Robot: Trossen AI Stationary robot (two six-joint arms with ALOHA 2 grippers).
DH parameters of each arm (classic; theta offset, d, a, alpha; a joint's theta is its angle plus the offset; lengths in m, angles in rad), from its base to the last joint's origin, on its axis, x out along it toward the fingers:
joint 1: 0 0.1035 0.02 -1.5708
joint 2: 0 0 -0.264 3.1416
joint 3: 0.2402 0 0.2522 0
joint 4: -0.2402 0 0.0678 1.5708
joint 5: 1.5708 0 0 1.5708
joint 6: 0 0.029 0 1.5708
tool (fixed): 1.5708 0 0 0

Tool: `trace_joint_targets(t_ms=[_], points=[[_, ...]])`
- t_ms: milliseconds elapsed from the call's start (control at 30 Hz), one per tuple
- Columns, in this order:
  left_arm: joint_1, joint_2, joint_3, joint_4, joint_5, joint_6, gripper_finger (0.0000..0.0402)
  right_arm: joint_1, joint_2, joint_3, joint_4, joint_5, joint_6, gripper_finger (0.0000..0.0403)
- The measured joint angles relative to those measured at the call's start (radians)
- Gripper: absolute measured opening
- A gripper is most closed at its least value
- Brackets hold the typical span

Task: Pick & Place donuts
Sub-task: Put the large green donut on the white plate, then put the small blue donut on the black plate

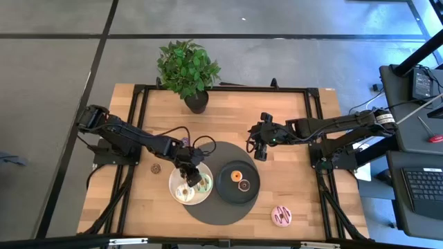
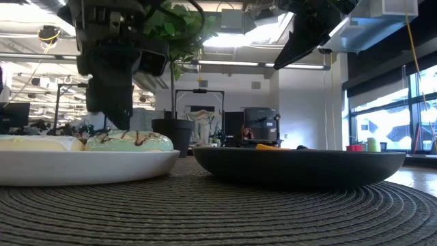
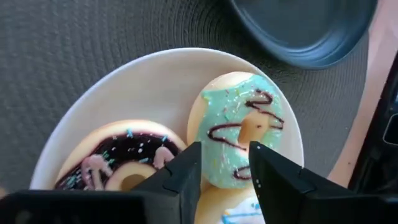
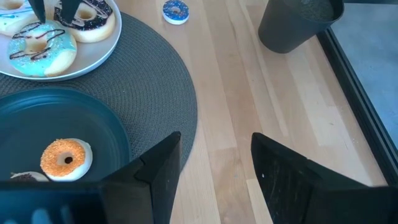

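The pale wood-plank bench [image 1: 291,131] fills the middle of the high view, with a leafy potted plant [image 1: 188,69] in a dark pot at its upper edge. At lower centre lies a round, dark grey woven mat [image 1: 225,207] with concentric ribbing. On the mat's right half sits a smooth round black plate [image 1: 228,188] holding a small orange-iced ring donut [image 1: 237,176]; on its left half sits a glossy round white plate [image 1: 176,197]. The left gripper [image 3: 224,177] hangs over the white plate with its jaws spread, directly above a green-iced donut [image 3: 239,130] drizzled with chocolate lines, beside a chocolate-iced donut [image 3: 118,162] with sprinkles. The right gripper [image 4: 214,180] hovers above the bench just right of the mat's upper edge, jaws spread and holding nothing. A pink donut [image 1: 282,216] lies on bare wood at lower right, and a small brown donut [image 1: 156,167] left of the white plate.
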Motion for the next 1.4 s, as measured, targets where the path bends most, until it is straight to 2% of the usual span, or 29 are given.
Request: trace_joint_targets(t_ms=[133, 333, 433, 533, 700, 1400], points=[[0.009, -0.072, 0.000, -0.053, -0.066, -0.016, 0.0141, 0.000, 0.000, 0.000, -0.003, 0.000, 0.000, 0.0196], [0.034, -0.160, 0.000, -0.276, -0.289, -0.114, 0.0144, 0.000, 0.000, 0.000, -0.005, 0.000, 0.000, 0.0196], [0.059, -0.165, 0.000, -0.370, -0.352, -0.163, 0.0142, 0.000, 0.000, 0.000, -0.010, 0.000, 0.000, 0.0196], [0.098, -0.157, -0.016, -0.386, -0.396, -0.206, 0.0141, 0.000, 0.000, 0.000, -0.010, 0.000, 0.000, 0.0196], [0.149, -0.140, -0.034, -0.367, -0.532, -0.199, 0.0143, 0.000, 0.000, 0.000, -0.010, 0.000, -0.001, 0.0196], [0.269, 0.012, -0.036, -0.372, -0.480, -0.286, 0.0094, 0.000, 0.000, 0.000, -0.011, 0.000, -0.023, 0.0196]])
